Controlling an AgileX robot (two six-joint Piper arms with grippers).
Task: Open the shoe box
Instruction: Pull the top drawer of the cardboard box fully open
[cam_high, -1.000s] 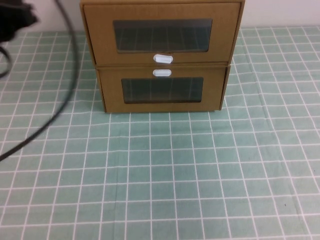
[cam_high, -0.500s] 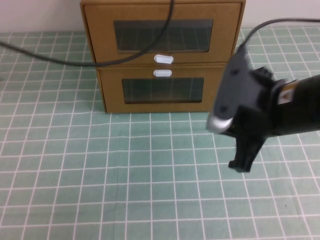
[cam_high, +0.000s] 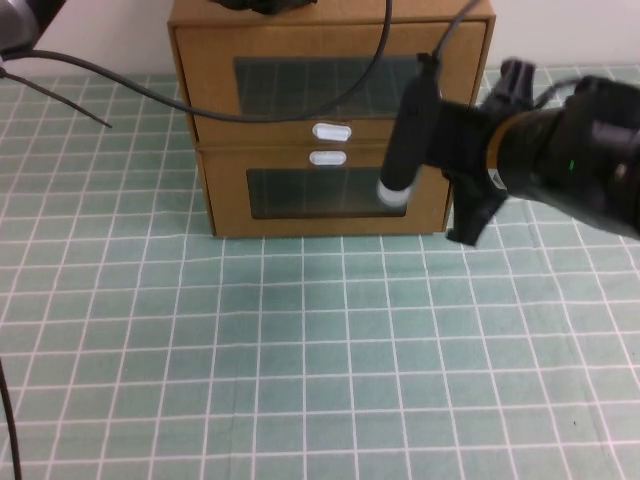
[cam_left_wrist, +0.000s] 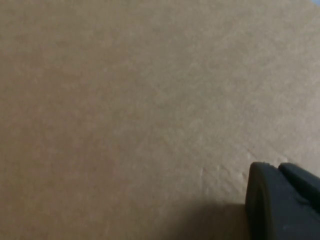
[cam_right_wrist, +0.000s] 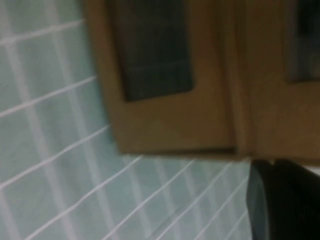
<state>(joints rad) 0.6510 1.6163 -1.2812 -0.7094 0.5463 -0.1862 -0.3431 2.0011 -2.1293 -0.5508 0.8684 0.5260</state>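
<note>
One cardboard shoe box (cam_high: 222, 205); right claw (cam_high: 464, 236) closed alongside (left claw (cam_left_wrist: 279, 172) above, grip unclear).

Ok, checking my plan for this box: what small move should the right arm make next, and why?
Probably swing the right tool left toward the lower white handle: it hangs shut by the shoe box's lower right corner, clear of the handle, and the box is closed. The left tool is at the box top.
</note>
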